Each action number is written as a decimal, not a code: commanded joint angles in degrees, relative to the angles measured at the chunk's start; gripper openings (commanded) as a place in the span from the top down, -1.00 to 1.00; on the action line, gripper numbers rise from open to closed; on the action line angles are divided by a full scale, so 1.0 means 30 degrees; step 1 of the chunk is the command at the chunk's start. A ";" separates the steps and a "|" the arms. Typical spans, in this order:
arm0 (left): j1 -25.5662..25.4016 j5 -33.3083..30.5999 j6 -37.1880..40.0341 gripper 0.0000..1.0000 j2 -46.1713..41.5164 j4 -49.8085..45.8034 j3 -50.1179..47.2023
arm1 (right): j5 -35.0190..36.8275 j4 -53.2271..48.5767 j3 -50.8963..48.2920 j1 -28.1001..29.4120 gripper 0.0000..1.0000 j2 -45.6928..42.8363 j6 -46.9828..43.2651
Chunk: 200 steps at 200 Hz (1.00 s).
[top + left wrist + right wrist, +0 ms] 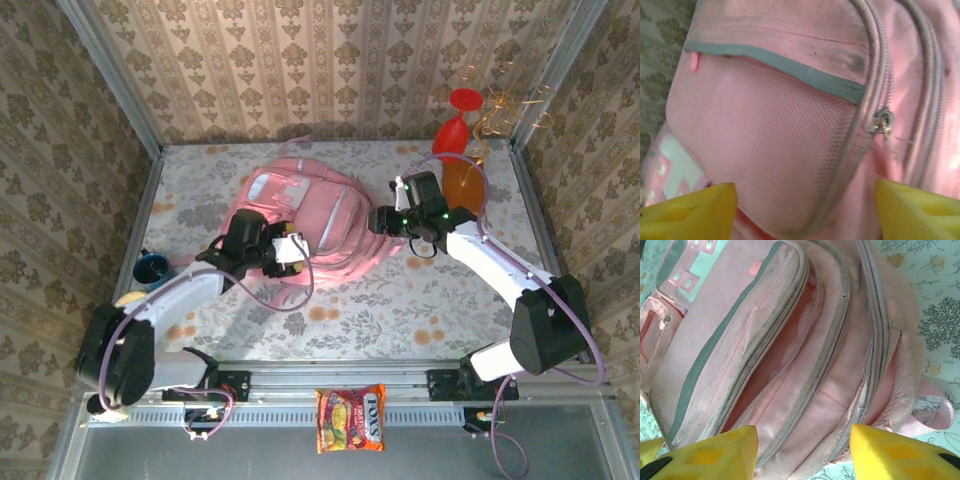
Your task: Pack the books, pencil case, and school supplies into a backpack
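On the floral bench (400, 320) between papered walls, the pink backpack (320, 215) lies centred with the left hand (285, 248) and right hand (385, 218) both open and empty over it, where a finger might snag the zip pull (881, 121) and drag the bag toward the back edge, though bare cloth nearer the arms leaves room.

Bright even light; faint soft shadows beside backpack (320, 215); overhead view sharp; wrist close-ups slightly soft.
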 commanded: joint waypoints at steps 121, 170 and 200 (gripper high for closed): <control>0.0807 0.2359 0.0430 0.80 0.2448 -0.1820 0.1804 | -0.2350 0.3371 -0.1560 0.3651 -0.04 -0.0795 0.2941; 0.0769 0.4485 -0.4401 1.00 0.1524 0.0200 0.1193 | 0.0411 0.6353 -0.2054 0.6816 -0.04 -0.0152 0.4614; 0.0782 0.5494 -0.6553 1.00 0.1204 0.0983 0.1064 | 0.3173 0.7259 -0.2353 0.7878 -0.04 0.0247 0.5477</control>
